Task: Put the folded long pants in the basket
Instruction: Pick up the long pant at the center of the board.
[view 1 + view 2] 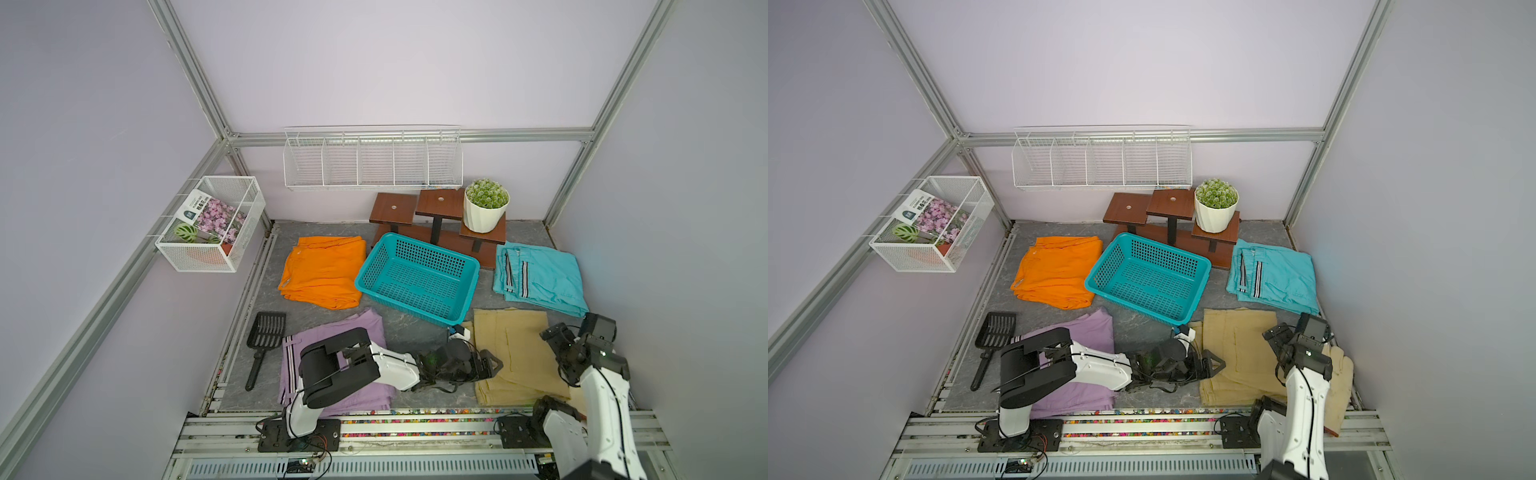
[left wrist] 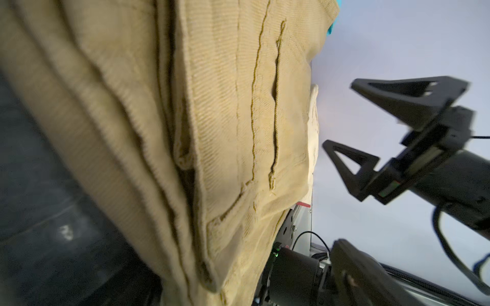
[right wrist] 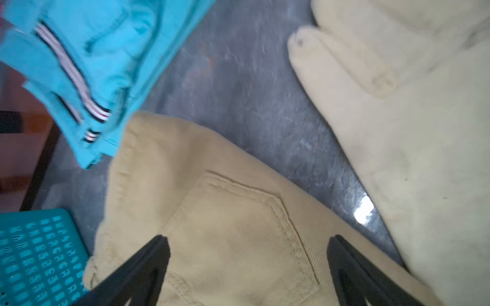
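Status of bundles: all four folded pants lie flat on the grey table (image 1: 411, 332), around the basket (image 1: 369, 266). The basket stands at centre far, just in front of the wooden stand (image 1: 392, 208).

- Orange pants (image 1: 322, 270) lie left of the basket, right edge just beside its left wall.
- Turquoise pants (image 1: 548, 278), striped trim up, lie right of the basket and apart from it.
- Lilac pants (image 1: 368, 322) lie near left, largely covered by the left arm.
- Tan pants (image 1: 515, 345) lie near right. Their far left corner comes just beside the basket's near right corner.

Left hand (image 1: 489, 365) reaches across to the left edge of the tan pants, low at the table. Its wrist view is filled by the folded tan layers. Jaws stand wide apart, clamped on nothing. Whether a finger touches the cloth cannot be told.

Right hand (image 3: 248, 238) hovers over the far right part of the tan pants, jaws wide apart. A stitched pocket shows between its fingers (image 3: 148, 259). It holds nothing.

Cream glove (image 3: 397, 132) lies on the table right of the tan pants. Potted plant (image 1: 485, 205) stands on the stand's right step. Black scoop (image 1: 266, 340) lies near left, left of the lilac pants.
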